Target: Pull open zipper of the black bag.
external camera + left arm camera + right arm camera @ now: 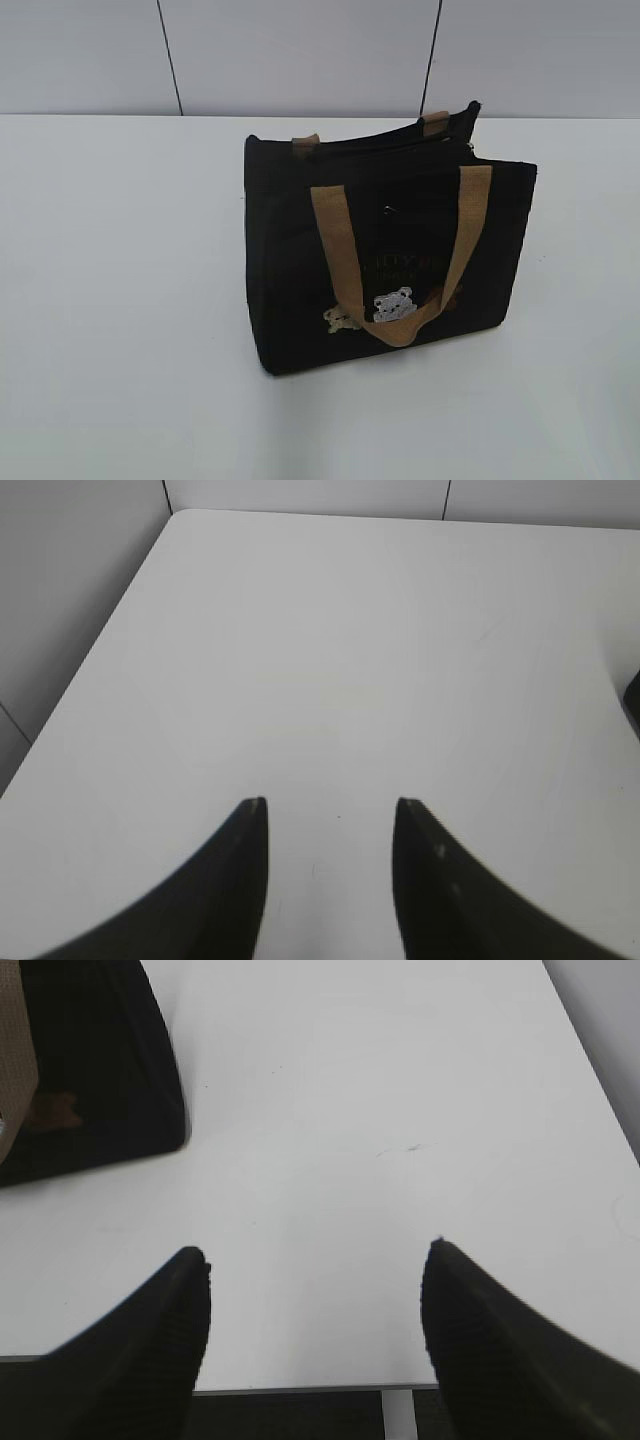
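Observation:
The black bag [290,260] stands upright on the white table [120,300], a little right of centre. One tan handle [340,250] hangs down its front over the bear patches [392,303]. The zipper [380,145] runs along the bag's dark top; I cannot make out its pull. Neither gripper shows in the exterior view. My left gripper [331,803] hangs open over bare table, with a sliver of the bag [633,695] at the right edge of its view. My right gripper [316,1250] is open and empty above the table's front edge, the bag's corner [110,1070] far to its upper left.
A grey panelled wall [300,50] rises behind the table. The table's left edge [70,710] and front edge [300,1388] lie close to the grippers. A white table leg [398,1415] shows below the front edge.

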`<state>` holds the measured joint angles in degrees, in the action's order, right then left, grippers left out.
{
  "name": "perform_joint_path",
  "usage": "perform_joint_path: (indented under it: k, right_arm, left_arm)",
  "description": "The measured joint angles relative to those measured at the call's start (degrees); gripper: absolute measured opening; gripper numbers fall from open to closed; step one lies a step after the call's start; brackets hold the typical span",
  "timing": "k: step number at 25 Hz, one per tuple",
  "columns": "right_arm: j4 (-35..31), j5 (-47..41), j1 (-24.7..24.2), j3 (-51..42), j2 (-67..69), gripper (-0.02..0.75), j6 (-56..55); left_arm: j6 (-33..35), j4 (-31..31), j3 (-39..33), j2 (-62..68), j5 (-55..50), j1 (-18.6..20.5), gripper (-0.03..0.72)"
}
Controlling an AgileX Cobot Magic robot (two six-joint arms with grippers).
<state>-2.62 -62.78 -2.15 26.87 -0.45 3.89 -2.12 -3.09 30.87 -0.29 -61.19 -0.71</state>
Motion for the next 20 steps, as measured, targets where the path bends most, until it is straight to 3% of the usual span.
perform_joint_path:
  k: [20]
  right_arm:
    - [0.07,0.0,0.0,0.0,0.0,0.502,-0.3]
  left_arm:
    - [0.0,0.04,0.0,0.0,0.02,0.0,0.31]
